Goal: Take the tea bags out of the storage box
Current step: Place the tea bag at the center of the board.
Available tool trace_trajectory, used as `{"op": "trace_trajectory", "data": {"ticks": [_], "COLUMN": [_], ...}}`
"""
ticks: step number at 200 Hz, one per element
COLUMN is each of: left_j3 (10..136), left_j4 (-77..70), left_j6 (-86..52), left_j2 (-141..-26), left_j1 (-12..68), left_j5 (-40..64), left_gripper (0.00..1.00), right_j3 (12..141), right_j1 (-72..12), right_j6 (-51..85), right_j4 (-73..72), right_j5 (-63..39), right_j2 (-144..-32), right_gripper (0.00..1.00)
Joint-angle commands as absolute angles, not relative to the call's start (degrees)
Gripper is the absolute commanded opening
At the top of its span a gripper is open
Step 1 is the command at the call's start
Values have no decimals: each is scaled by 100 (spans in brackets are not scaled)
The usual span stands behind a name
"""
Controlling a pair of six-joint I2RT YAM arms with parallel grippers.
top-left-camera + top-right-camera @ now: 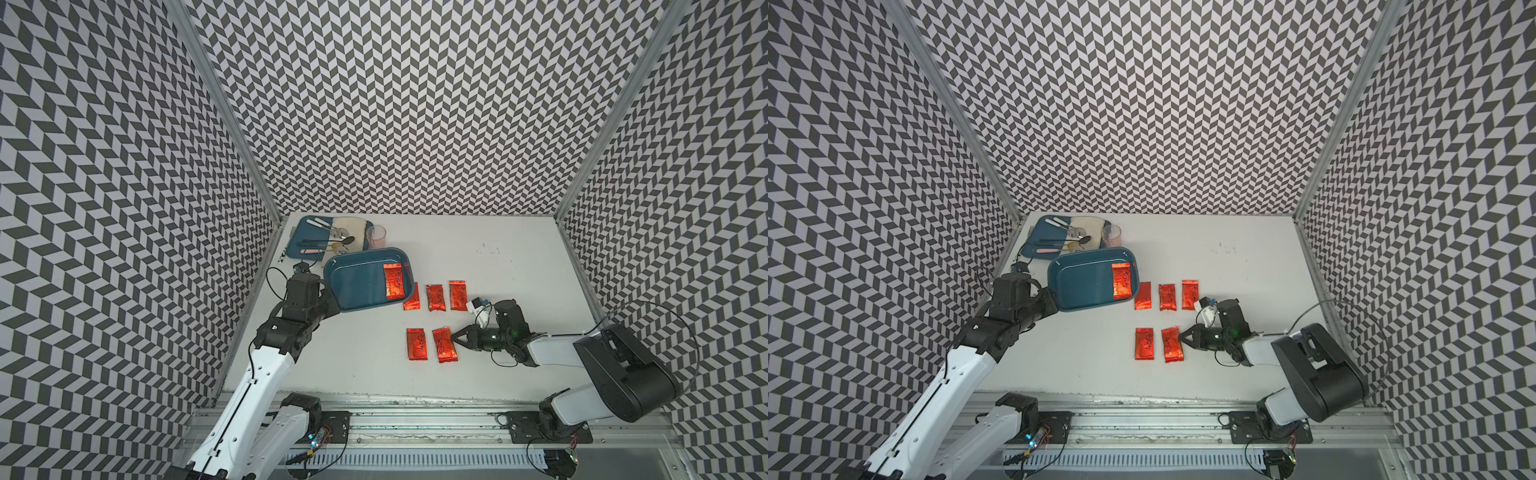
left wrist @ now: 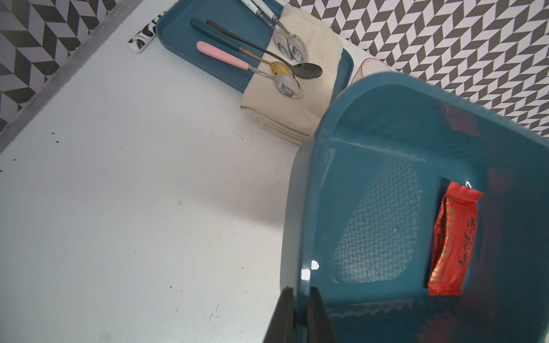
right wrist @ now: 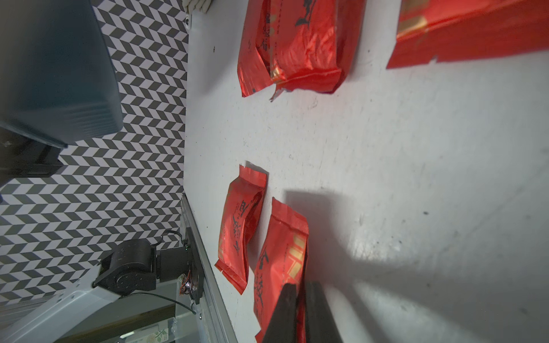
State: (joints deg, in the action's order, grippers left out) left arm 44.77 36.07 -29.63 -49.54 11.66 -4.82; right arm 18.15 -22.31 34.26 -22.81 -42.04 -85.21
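From where I stand, in a top view the teal-blue plastic storage box (image 1: 353,286) hangs tilted over the white bench (image 1: 519,291), its near corner clamped by the left end effector (image 1: 333,305). One shiny red-orange foil sachet, the boxed tea bag (image 1: 394,281), rests inside against the far wall. Five others lie out on the bench, and the box's rim partly covers the one beside it. The right end effector (image 1: 454,337) pinches the edge of the held tea bag (image 1: 444,347) in the nearer row. In the left wrist view the boxed tea bag (image 2: 454,237) looks puffed in the middle and crimped flat at its ends. I'd judge it light, crinkly and slippery, best taken by an end seal or its free long edge, since the other edge hugs the wall. The black fingers (image 2: 285,314) pressed on either side of the box wall are cut off by the frame. In the right wrist view the fingers (image 3: 286,308) stand close together with red foil between them, on the held tea bag (image 3: 276,267). How deep that bite goes is hidden, and the print is too small to read.
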Motion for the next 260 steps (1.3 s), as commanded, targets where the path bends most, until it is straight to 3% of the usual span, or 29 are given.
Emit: {"op": "trace_trajectory", "data": {"ticks": [1,27,43,76,106,135,189,260], "left_j3": [4515,4508,4501,4505,4501,4501,4506,4496], "left_j4": [3428,3428,3428,3422,3419,3421,3419,3419], "left_j6": [-2992,-2993,-2990,-2993,-2997,-2995,-3001,-2991], "left_j2": [-4922,-4897,-4895,-4895,-4895,-4895,-4887,-4888], "left_j1": [1196,1202,1202,1204,1204,1205,1213,1232], "left_j5": [-445,-448,-448,-449,-444,-446,-448,-453], "left_gripper": [0,0,0,0,0,0,0,0], "right_j3": [1846,1850,1808,1824,1996,2407,3430,4254], "right_j1": [-2193,-2181,-2171,-2197,-2491,-3345,-4525,-5027], "right_j6": [3313,3290,3296,3242,2964,2856,3080,3174], "right_j4": [-2574,-2496,-2481,-2085,-1038,-20,1171,1793], "right_j5": [-4203,-4031,-3922,-3788,-2929,-1670,-76,655], "right_j2": [-8578,-8551,-8466,-7910,-7180,-6863,-7680,-8707], "right_gripper": [13,13,20,54,72,88,91,89]}}
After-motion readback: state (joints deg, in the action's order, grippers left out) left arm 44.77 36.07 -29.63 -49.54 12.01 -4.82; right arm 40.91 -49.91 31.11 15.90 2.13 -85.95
